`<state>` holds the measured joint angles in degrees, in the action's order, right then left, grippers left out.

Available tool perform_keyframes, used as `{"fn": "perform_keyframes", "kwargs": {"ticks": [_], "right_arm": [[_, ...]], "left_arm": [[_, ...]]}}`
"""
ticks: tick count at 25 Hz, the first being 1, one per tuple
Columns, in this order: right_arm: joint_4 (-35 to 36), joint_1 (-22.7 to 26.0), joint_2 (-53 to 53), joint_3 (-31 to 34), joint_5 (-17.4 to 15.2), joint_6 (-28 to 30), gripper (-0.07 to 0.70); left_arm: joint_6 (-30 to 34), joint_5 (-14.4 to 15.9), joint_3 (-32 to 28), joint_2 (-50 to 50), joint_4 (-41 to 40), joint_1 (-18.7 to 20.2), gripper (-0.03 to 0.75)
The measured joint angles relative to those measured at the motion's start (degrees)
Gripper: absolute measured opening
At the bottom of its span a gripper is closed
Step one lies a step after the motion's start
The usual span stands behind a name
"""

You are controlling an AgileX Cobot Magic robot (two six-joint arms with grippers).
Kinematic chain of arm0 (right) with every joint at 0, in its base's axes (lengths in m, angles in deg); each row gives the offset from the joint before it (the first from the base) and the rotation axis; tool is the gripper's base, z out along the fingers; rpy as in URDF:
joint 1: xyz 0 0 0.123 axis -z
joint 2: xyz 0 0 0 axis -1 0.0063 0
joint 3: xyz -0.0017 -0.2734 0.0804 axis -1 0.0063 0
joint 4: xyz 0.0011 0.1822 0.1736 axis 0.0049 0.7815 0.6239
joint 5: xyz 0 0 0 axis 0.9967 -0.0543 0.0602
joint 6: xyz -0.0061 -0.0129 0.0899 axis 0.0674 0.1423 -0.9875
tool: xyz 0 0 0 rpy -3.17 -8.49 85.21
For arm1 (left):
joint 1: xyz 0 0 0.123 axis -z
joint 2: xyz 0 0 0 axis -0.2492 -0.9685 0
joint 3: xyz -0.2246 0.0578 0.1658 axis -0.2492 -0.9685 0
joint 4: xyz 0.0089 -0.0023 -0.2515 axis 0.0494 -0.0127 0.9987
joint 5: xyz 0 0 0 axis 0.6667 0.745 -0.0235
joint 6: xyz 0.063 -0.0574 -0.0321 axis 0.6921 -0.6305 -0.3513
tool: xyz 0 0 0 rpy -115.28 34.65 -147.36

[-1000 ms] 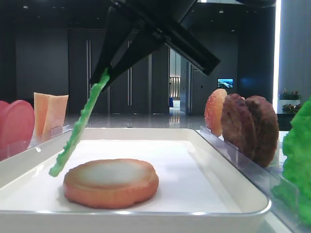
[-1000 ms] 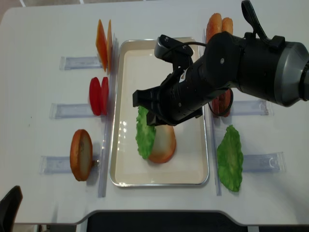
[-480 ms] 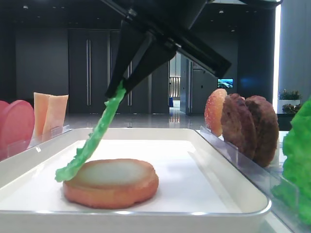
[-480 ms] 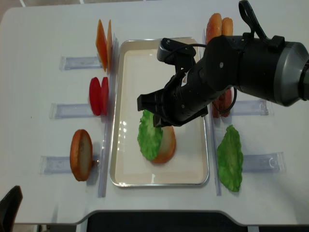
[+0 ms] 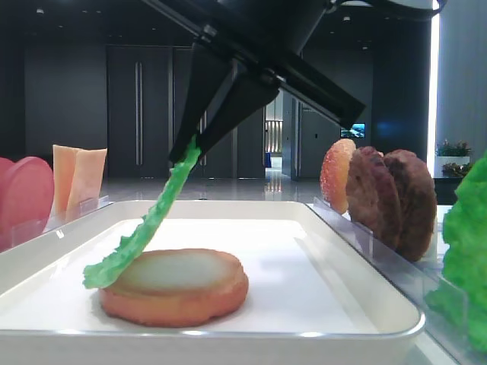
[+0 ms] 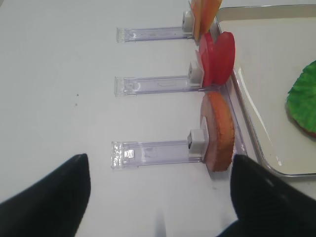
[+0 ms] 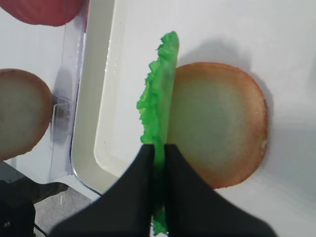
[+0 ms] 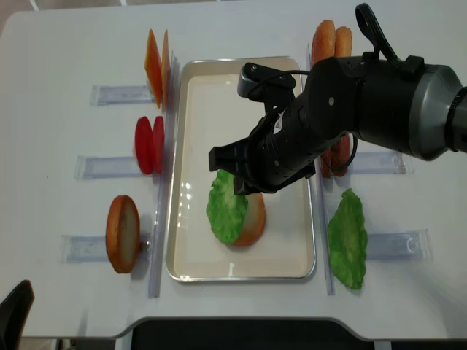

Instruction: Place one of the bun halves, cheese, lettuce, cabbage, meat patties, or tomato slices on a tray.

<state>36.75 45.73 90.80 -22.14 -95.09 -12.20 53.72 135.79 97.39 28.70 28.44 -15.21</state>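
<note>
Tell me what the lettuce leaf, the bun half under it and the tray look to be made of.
Lettuce: likely soft plastic or rubber; uniform bright green, it droops from the right gripper but keeps its ruffled edge.
Bun half: probably moulded foam or plastic; matte, painted-looking orange rim around a pale face.
Tray: glossy white plastic or enamelled metal, cannot tell which; highlights run along its raised rim.

My right gripper (image 7: 158, 163) is matt black plastic. The lettuce (image 7: 157, 116) in it looks like thin, soft plastic, bright green with a crinkled, ruffled edge. The bun half (image 7: 215, 123) under it has a smooth pale face and a slightly glossy orange rim. The tray (image 5: 358, 258) is white, smooth and shiny along its rim. The meat patties (image 5: 392, 201) are dull brown and bumpy. The holders (image 6: 158, 150) are clear glossy plastic on a matt white table (image 6: 59, 64)
</note>
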Motion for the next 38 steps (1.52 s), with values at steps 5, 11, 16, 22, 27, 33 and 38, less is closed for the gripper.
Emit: {"fn": "perform_keyframes", "kwargs": {"ticks": [5,11,16,22,27,33,38], "right_arm": [[-0.5,0.0,0.0,0.0,-0.4,0.0,0.141],[-1.1,0.0,0.0,0.0,-0.6,-0.1,0.372],[-1.3,0.0,0.0,0.0,-0.9,-0.2,0.456],[-6.8,0.0,0.0,0.0,-2.7,-4.8,0.479],[-10.2,0.0,-0.7,-0.1,-3.5,-7.3,0.481],[-19.1,0.0,-2.8,-4.4,-9.1,-14.0,0.483],[-24.1,0.0,-3.3,-8.8,-15.4,-16.7,0.484]], "left_arm": [[0.0,0.0,0.0,0.0,0.0,0.0,0.692],[0.0,0.0,0.0,0.0,0.0,0.0,0.692],[0.0,0.0,0.0,0.0,0.0,0.0,0.692],[0.0,0.0,0.0,0.0,0.0,0.0,0.692],[0.0,0.0,0.0,0.0,0.0,0.0,0.692],[0.0,0.0,0.0,0.0,0.0,0.0,0.692],[0.0,0.0,0.0,0.0,0.0,0.0,0.692]]}}
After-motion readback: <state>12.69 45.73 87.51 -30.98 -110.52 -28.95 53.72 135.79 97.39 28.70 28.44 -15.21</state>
